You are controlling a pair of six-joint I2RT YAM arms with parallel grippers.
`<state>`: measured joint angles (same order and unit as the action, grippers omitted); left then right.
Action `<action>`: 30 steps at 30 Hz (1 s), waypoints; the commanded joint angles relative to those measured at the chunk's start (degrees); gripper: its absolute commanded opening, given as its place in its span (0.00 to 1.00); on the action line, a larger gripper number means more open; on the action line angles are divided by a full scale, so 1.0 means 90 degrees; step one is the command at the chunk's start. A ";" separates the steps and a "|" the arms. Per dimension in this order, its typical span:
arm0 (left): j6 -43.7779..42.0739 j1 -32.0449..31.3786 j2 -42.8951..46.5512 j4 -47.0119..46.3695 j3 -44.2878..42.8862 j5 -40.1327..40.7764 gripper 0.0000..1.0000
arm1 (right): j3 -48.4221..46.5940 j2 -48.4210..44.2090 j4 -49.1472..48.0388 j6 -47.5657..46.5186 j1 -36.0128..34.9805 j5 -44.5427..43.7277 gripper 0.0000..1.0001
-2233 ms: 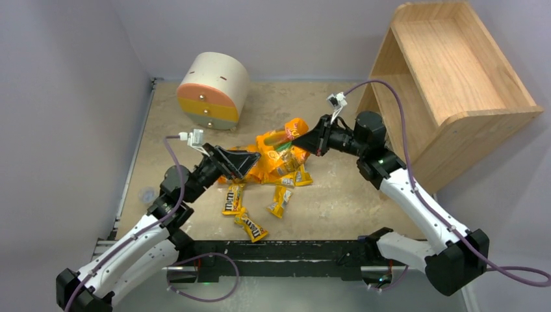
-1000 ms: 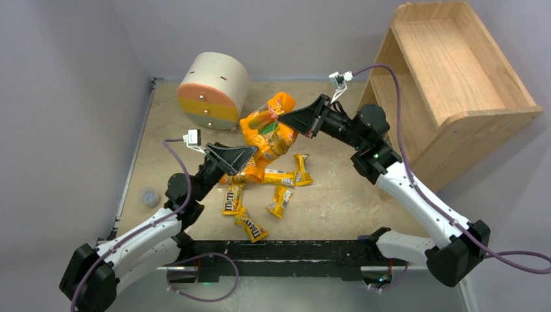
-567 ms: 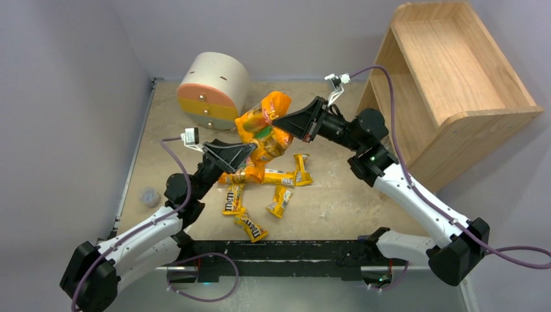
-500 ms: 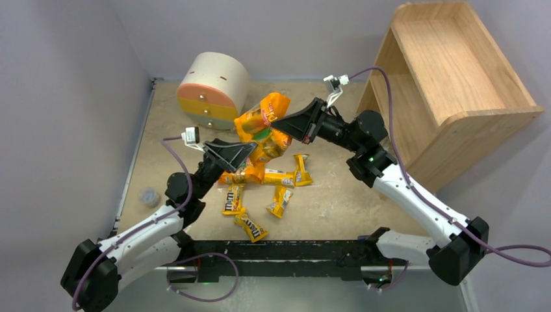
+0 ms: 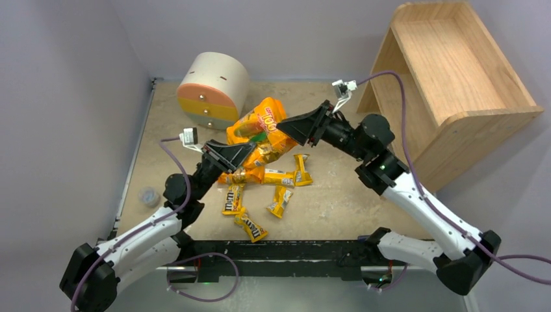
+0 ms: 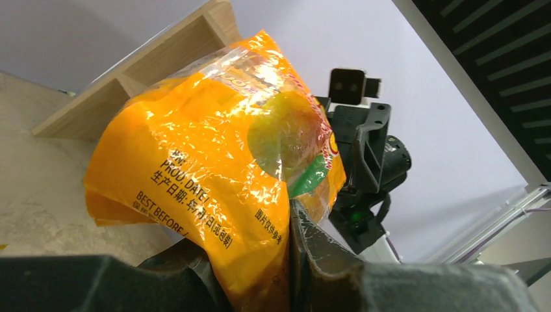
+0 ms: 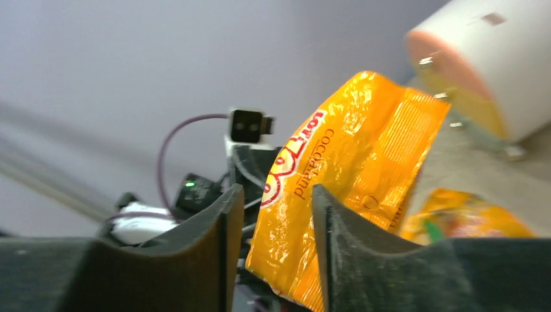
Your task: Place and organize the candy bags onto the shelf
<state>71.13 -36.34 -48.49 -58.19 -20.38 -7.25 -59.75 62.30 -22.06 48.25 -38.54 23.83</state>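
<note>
A glossy orange candy bag (image 5: 256, 127) hangs above the table's middle. My left gripper (image 5: 242, 153) is shut on its lower end; in the left wrist view the bag (image 6: 214, 162) is pinched between the fingers (image 6: 312, 244). My right gripper (image 5: 289, 128) is open at the bag's upper right. In the right wrist view the bag (image 7: 351, 169) shows through the gap between the parted jaws, unpinched. A second orange bag (image 5: 252, 173) lies underneath. Several yellow M&M's packets (image 5: 232, 199) lie in front. The wooden shelf (image 5: 455, 84) stands at the far right.
A round cream cabinet (image 5: 211, 88) with orange, yellow and green drawers stands at the back left, close behind the lifted bag. A small grey object (image 5: 149, 194) lies near the left table edge. Purple walls close in the left and back sides.
The right gripper lifted the orange bag off the pile. The left gripper then shut on its lower end and the right jaws opened. The bag has tipped leftward and the right arm is starting to draw back.
</note>
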 commanded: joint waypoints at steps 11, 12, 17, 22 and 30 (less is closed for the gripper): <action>-0.2263 0.0009 0.0752 0.2607 -0.0989 0.0070 0.10 | 0.0368 -0.1896 0.3765 -0.2306 -0.0043 -0.0867 0.99; -0.2444 0.0005 0.0629 0.2827 -0.1171 0.0087 0.10 | 0.0573 -0.2099 0.3877 -0.2324 -0.0043 -0.0582 0.99; -0.2901 0.0006 -0.0311 0.3174 -0.2061 0.0400 0.09 | 0.1925 -0.3198 0.3863 -0.2281 -0.0043 0.0601 0.99; -0.2817 0.0005 -0.1742 0.2621 -0.3049 0.0601 0.09 | 0.2765 -0.3828 0.4016 -0.2380 -0.0043 0.0600 0.99; -0.2529 -0.0038 -0.3731 0.1870 -0.5071 0.0340 0.06 | 0.3618 -0.3572 0.4070 -0.2536 -0.0043 0.0728 0.99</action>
<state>47.44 -36.40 -79.42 -27.59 -55.27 -3.68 -30.00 28.99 14.26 27.03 -38.72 29.63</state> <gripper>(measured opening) 0.268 0.987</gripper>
